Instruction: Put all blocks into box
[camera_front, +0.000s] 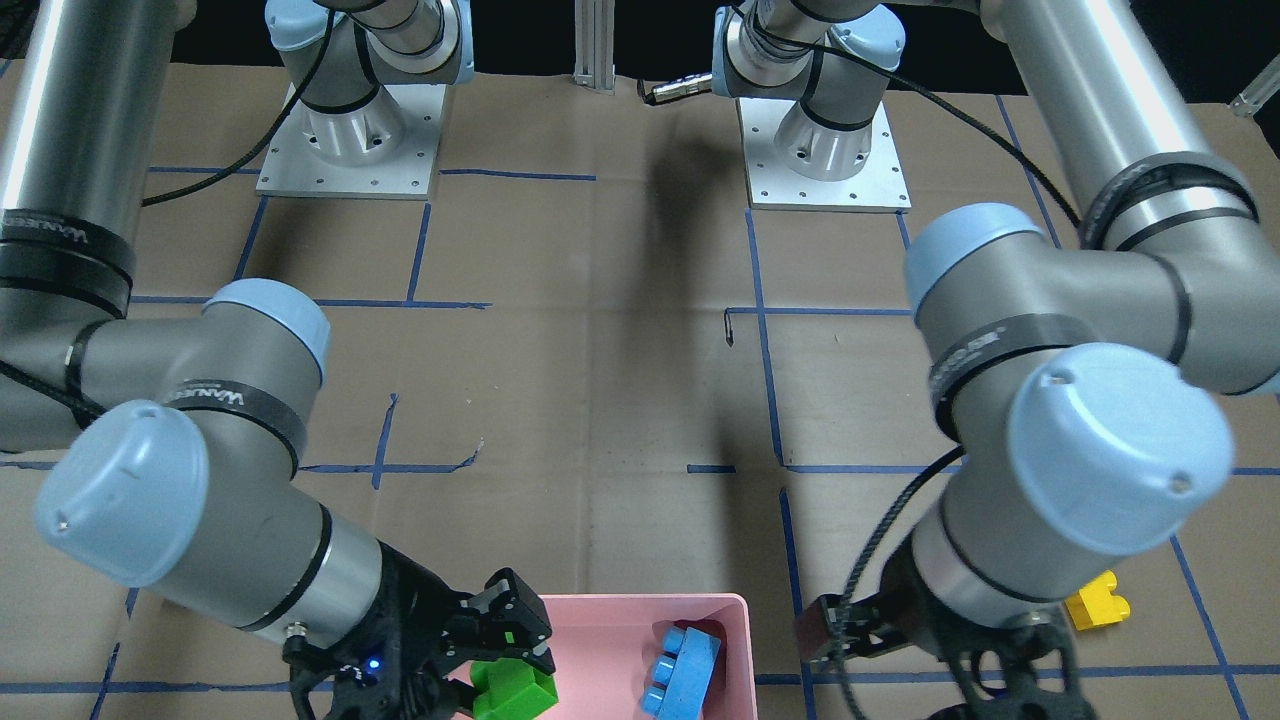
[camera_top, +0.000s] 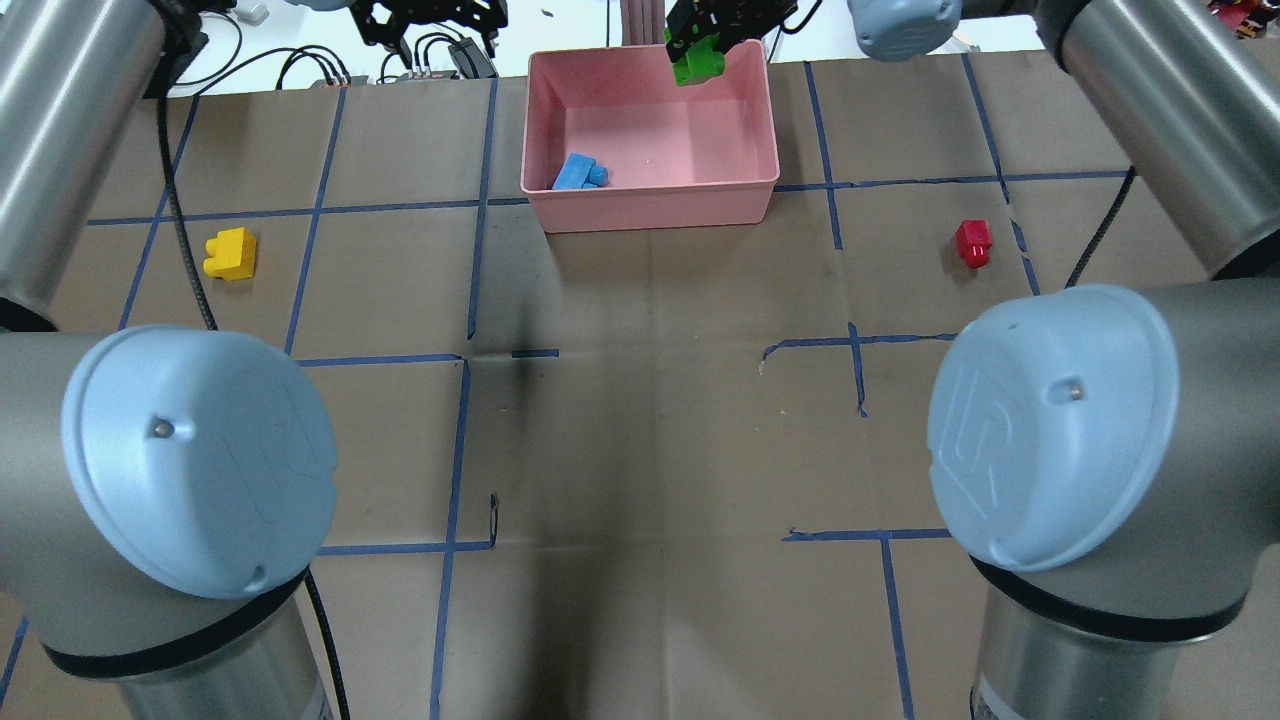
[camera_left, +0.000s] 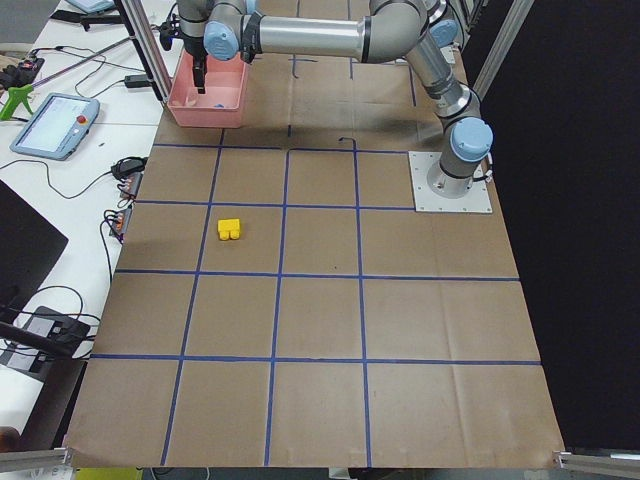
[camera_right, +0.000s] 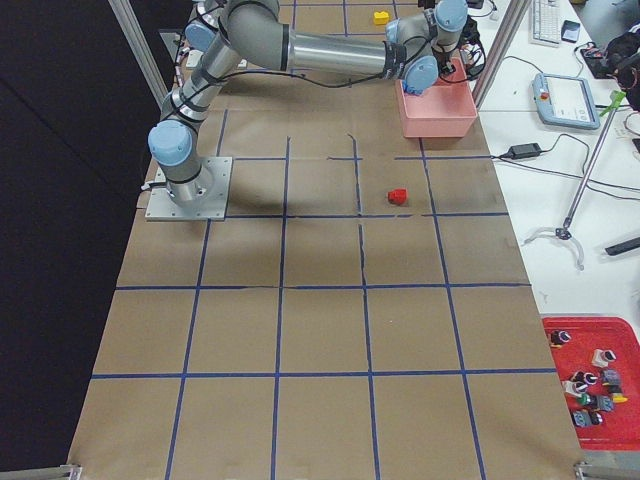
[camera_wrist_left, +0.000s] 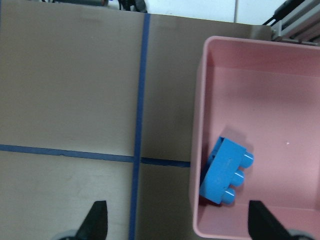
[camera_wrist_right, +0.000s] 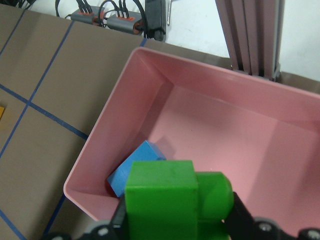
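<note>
Frontally hidden, red brick (camera_top: 972, 243) shows overhead; right end effector (camera_top: 703, 42) grips green brick (camera_top: 697, 66), probably over box (camera_top: 650, 208).

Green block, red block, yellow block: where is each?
green block (camera_top: 699, 62): overhead view, middle of its body.
red block (camera_top: 972, 243): overhead view, middle of its top.
yellow block (camera_top: 231, 254): overhead view, middle of its top.

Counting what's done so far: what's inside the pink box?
One light blue block lies inside the box, by a corner. The right hand holds the green block above it, hiding some floor beneath.
</note>
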